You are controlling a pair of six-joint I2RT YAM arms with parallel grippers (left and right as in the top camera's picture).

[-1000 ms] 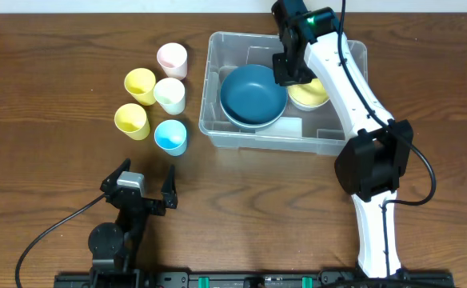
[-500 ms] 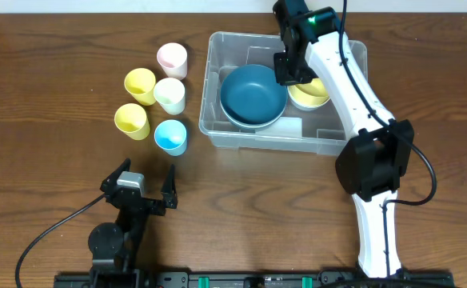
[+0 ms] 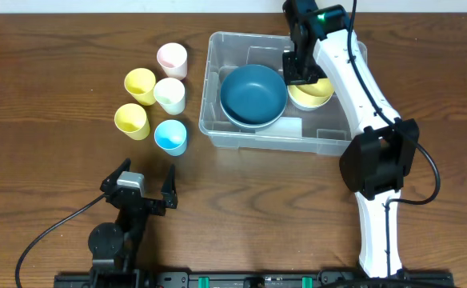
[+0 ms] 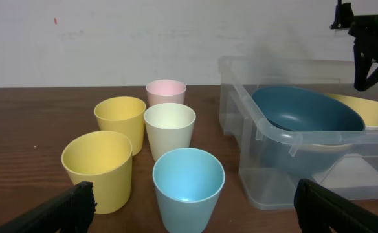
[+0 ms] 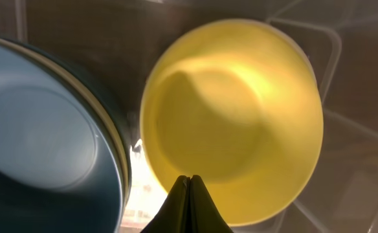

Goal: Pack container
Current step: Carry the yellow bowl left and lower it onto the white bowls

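Wood worktop (image 3: pixel 57 184). The clear container (image 3: pixel 212 88) sits at the far edge, right of centre, upright and open on top. Inside it: a blue bowl (image 3: pixel 253 94) in the left part, tilted and propped on something under it, and a yellow bowl (image 3: pixel 315 96) in the right part, just beside the blue one. Can't tell if their rims touch.

Right pincer (image 5: pixel 189 178) is inside the container above the yellow bowl's rim, on the side facing the blue bowl. Fingers pressed together, tips meeting, pinching nothing. Contact with the bowl can't be told.

Left pincer (image 3: pixel 141 182) is held well above the worktop near the near edge, left of centre, spread wide and empty, facing the cups.

5 cups stand upright in a cluster left of the container, toward the far-left corner: pink cup (image 3: pixel 172 58), far yellow cup (image 3: pixel 140 84), cream cup (image 3: pixel 169 94), near yellow cup (image 3: pixel 131 120), light blue cup (image 3: pixel 170 136). All are outside the container, with the light blue one nearest the left pincer.
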